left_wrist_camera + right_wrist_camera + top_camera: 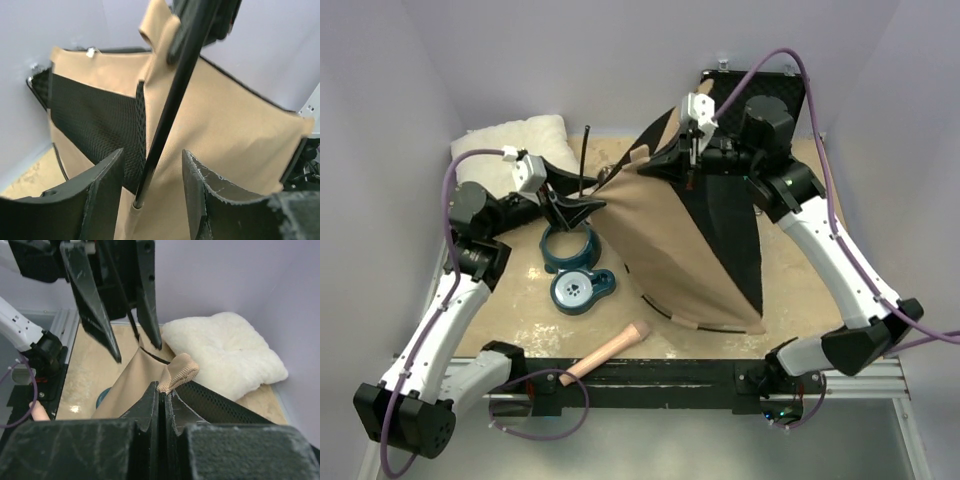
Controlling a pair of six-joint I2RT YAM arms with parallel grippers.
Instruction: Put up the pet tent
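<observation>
Pet tent (670,250), standing roughly upright at the centre-right of the table (520,330): a tan fabric panel faces the near edge, a black panel lies to its right, and the curved lower hem rests on the tabletop near the front rail. The apex is lifted. The right gripper (687,160) has its jaws pressed together on the tan webbing loop (179,371) at the top of the tent, as the right wrist view shows, with black mesh lining (215,402) just beside the fingers. A thin dark pole (170,115) runs up along the tent's left edge, its lower end entering a tan sleeve. The left gripper (152,152) is at that edge with its jaws apart, one on each side of the pole; contact with the pole cannot be told. Behind the left arm, at the far left corner, lies a fluffy white pillow (510,145). A black case (765,88) stands open at the far right. Left of the tent are a teal ring (568,250) and a teal round dish (578,290), and near the front rail lies a peach-coloured stick (610,350).
</observation>
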